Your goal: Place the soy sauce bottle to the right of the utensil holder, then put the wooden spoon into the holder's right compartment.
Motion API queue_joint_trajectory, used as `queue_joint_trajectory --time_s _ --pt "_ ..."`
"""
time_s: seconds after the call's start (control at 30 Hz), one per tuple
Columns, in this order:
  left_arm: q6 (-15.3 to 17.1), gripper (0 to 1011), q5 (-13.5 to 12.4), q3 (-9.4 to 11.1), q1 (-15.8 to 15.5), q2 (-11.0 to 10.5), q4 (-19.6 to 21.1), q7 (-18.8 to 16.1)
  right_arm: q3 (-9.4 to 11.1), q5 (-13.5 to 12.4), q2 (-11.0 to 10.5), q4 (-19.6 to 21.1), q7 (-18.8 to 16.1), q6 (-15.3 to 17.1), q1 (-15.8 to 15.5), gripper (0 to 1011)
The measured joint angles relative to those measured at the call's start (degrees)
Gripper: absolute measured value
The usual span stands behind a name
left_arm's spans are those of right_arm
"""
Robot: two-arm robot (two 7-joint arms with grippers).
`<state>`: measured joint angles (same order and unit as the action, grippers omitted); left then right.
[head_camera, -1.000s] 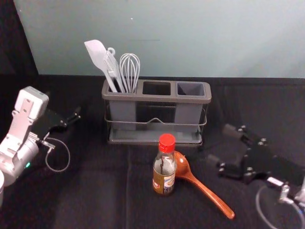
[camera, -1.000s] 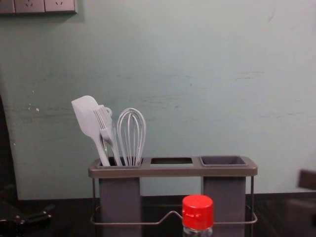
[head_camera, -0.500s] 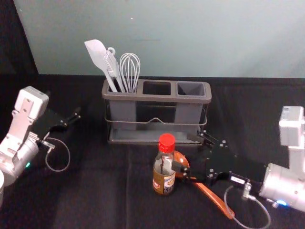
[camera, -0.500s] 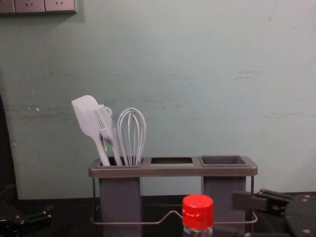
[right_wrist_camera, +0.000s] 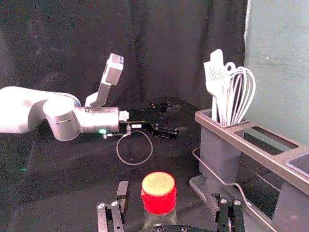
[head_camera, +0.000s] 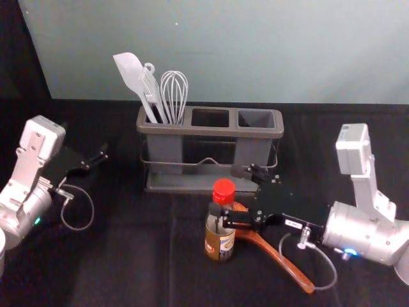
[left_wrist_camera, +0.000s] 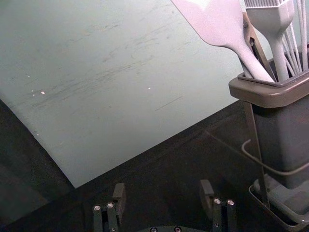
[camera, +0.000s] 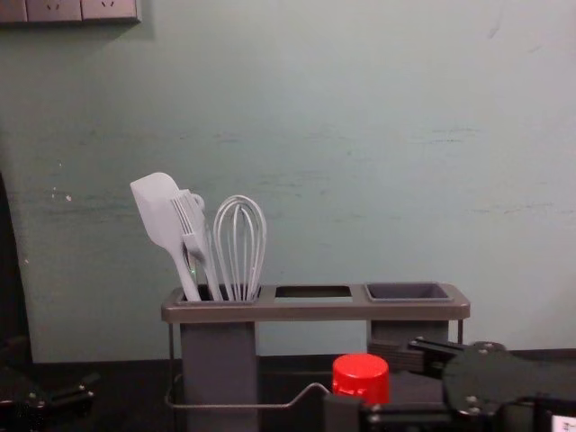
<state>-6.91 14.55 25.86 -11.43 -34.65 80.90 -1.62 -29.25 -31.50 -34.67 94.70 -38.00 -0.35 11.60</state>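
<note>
Right claw [right_wrist_camera: 169,192]: head view, lower centre; spread astride soy sauce bottle [head_camera: 219,244], presumably for an upright grip. Wooden spoon [head_camera: 273,253]: beside bottle, likely second. Left claw [left_wrist_camera: 163,187]: parked, spread, head view left.

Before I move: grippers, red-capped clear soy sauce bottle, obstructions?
Right gripper open, fingers either side of bottle. Left gripper open, parked left. Bottle upright; reddish-brown wooden spoon close beside it.
</note>
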Motion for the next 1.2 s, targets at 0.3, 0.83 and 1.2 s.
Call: queue_joint_trajectory --time_s 0.3,0.83,1.2 --pt "0.00 1005 0.00 0.00 0.00 0.00 0.00 0.00 -0.81 0.33 0.66 -0.76 0.01 0.46 1.12 1002" --pt "0.00 1005 0.00 0.00 0.00 0.00 0.00 0.00 -0.58 0.22 0.49 -0.53 -0.01 0.28 0.84 792" --pt "0.00 1005 0.00 0.00 0.00 0.00 0.00 0.00 -0.52 0.17 0.44 -0.47 -0.03 0.20 0.79 453"
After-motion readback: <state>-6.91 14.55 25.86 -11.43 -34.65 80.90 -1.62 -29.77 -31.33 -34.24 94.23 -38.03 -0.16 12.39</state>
